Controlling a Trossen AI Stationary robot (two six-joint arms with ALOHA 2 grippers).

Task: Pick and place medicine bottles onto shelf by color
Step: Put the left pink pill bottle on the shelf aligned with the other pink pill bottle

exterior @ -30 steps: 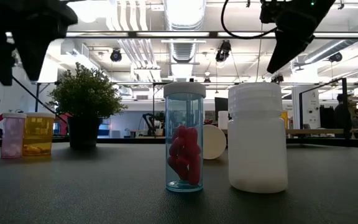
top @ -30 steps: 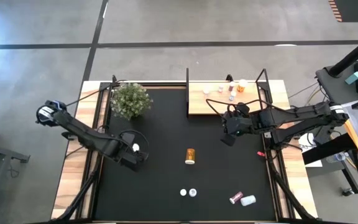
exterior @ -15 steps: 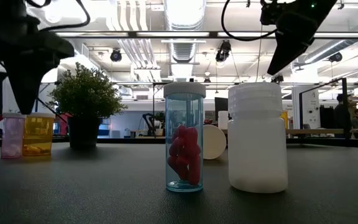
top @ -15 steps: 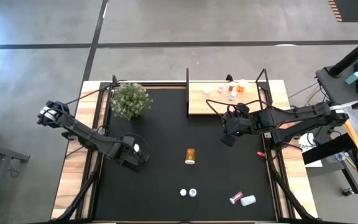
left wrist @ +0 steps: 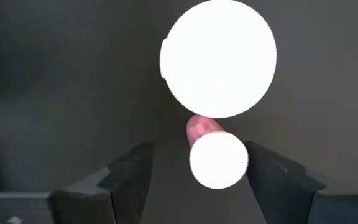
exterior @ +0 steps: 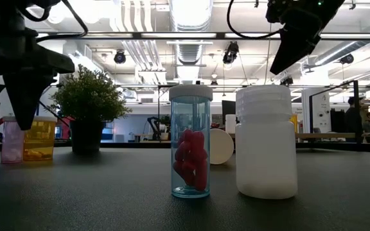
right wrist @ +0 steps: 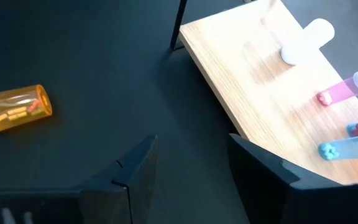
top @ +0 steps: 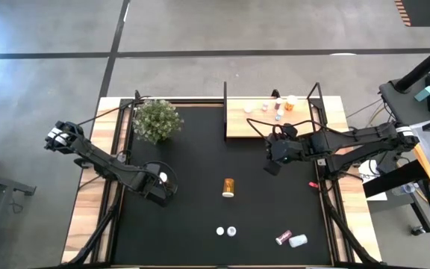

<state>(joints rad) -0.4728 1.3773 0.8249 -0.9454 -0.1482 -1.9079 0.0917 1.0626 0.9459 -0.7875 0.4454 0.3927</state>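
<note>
Roughly a third done I'd say. The shelf (top: 256,119) at the far side has a handful of bottles on its right end. Left gripper (left wrist: 194,171) hangs wide open straddling a small pink bottle (left wrist: 218,158), nothing gripped yet. Right gripper (right wrist: 191,165) hovers open and empty near the shelf. Orange bottle (top: 228,187) lies mid-table, and two clusters sit near me.

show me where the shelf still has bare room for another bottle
The shelf is bare along its left half, beside the black upright post. The bottles crowd its right end near the far edge. The front strip nearest the right hand is also free.
</note>
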